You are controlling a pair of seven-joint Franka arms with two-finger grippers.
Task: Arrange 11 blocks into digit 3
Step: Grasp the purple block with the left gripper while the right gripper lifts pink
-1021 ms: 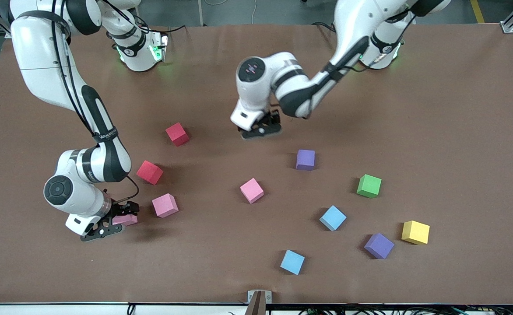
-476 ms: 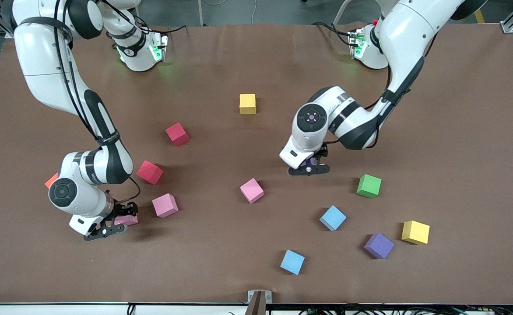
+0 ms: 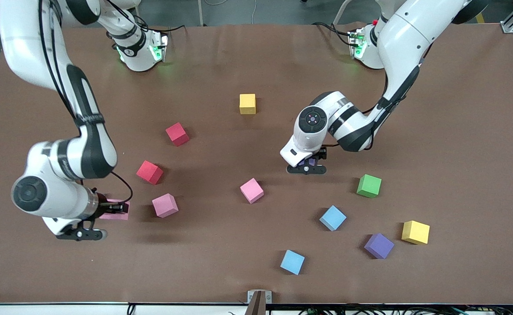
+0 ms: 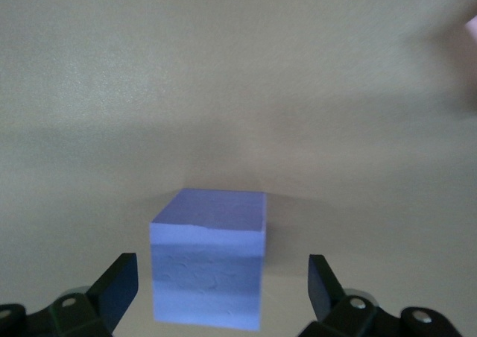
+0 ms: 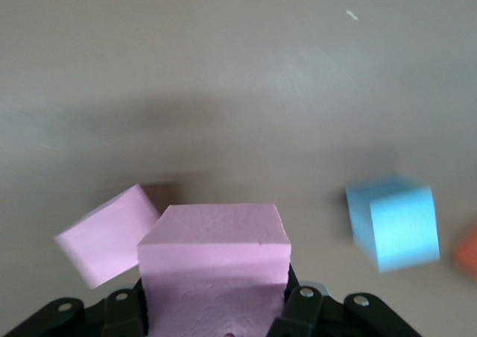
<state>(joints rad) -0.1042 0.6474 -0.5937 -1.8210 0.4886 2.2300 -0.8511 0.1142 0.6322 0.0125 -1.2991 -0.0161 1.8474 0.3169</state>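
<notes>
My right gripper (image 3: 110, 210) is shut on a pink block (image 3: 117, 210) (image 5: 214, 270) and holds it well above the table, beside a second pink block (image 3: 165, 205) (image 5: 108, 232). My left gripper (image 3: 307, 166) (image 4: 220, 292) is open around a purple block (image 4: 209, 266) that rests on the table, with a gap on each side. The arm hides most of that block in the front view. Loose on the table lie two red blocks (image 3: 177, 133) (image 3: 149, 172), a third pink (image 3: 251, 190), green (image 3: 369, 186), two blue (image 3: 332, 218) (image 3: 292, 262), purple (image 3: 379, 245) and yellow (image 3: 415, 232).
An amber-yellow cube (image 3: 247, 103) stands alone toward the robots' bases. In the right wrist view a light blue block (image 5: 391, 221) and an orange edge (image 5: 468, 251) show on the table. A metal bracket (image 3: 259, 299) sits at the table's near edge.
My right gripper closed on the pink block and raised it well up. My left arm swung from the table's middle to the purple block, uncovering the amber-yellow cube.
</notes>
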